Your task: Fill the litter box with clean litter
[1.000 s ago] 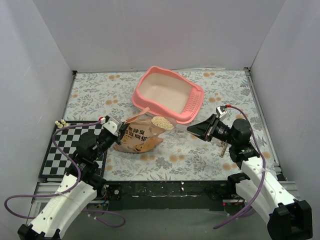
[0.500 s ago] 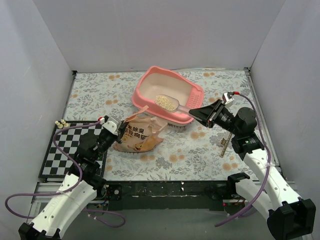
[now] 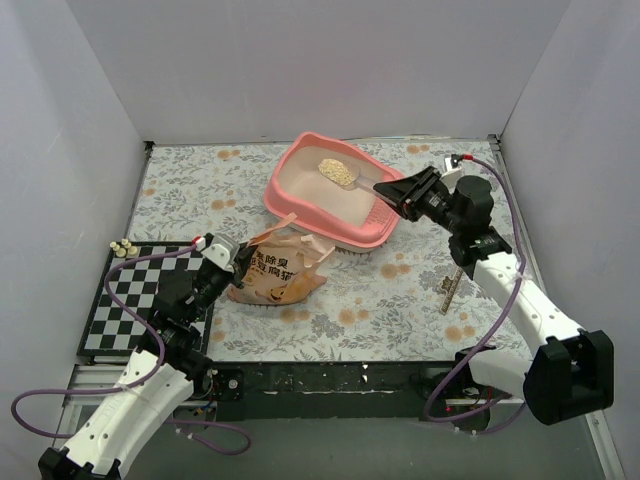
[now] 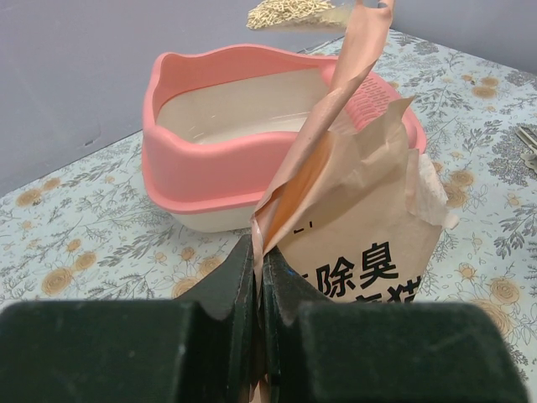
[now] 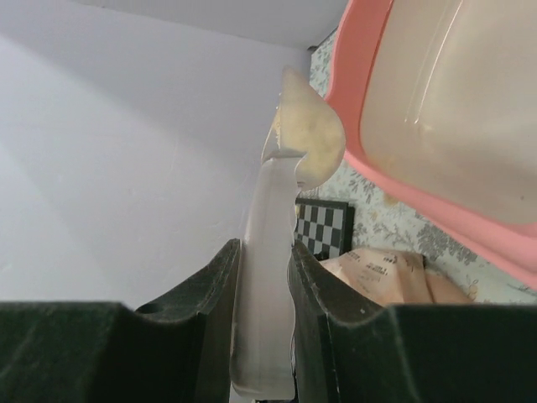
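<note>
The pink litter box [image 3: 345, 233] stands at the back centre of the floral table, its cream base bare. My right gripper [image 3: 398, 190] is shut on the handle of a pale translucent scoop [image 5: 267, 252]. The scoop's bowl holds a heap of tan clean litter [image 3: 335, 172] over the box's far part. In the right wrist view the loaded bowl [image 5: 309, 134] hangs beside the pink rim [image 5: 357, 75]. My left gripper [image 3: 230, 262] is shut on the torn top edge of the orange-tan litter bag [image 3: 282, 276], holding it upright in front of the box [image 4: 210, 168].
A black-and-white checkered board [image 3: 130, 300] lies at the left, with small beige lumps [image 3: 122, 246] at its far corner. A slim metallic object [image 3: 449, 292] lies on the table at the right. White walls enclose the table on three sides.
My right arm has carried the loaded scoop from just above the bag's mouth up and back over the litter box. The left gripper and the bag have stayed put.
</note>
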Robot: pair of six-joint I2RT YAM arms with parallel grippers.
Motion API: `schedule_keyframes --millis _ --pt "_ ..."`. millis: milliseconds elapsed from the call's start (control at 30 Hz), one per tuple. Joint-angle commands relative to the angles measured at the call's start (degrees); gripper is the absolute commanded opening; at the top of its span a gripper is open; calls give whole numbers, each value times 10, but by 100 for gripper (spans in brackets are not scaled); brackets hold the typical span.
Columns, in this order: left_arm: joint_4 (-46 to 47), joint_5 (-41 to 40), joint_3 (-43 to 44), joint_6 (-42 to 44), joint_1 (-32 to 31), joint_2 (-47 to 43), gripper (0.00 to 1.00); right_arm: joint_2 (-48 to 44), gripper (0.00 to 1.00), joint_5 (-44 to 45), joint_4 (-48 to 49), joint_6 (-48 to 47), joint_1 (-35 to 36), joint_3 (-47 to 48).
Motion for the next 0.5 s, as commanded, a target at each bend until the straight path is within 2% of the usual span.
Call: schedule_keyframes --millis 0,167,333,467 --pt "38 -6 7 -17 -2 1 0 36 1 42 -17 -80 0 58" --pt "40 -9 6 -33 -2 -9 0 99 1 79 -108 -178 0 83" --pt "16 -14 22 -54 -2 0 0 163 1 80 -200 -278 1 139" --pt "5 -9 31 -66 -2 -2 0 227 1 73 -303 -375 3 251"
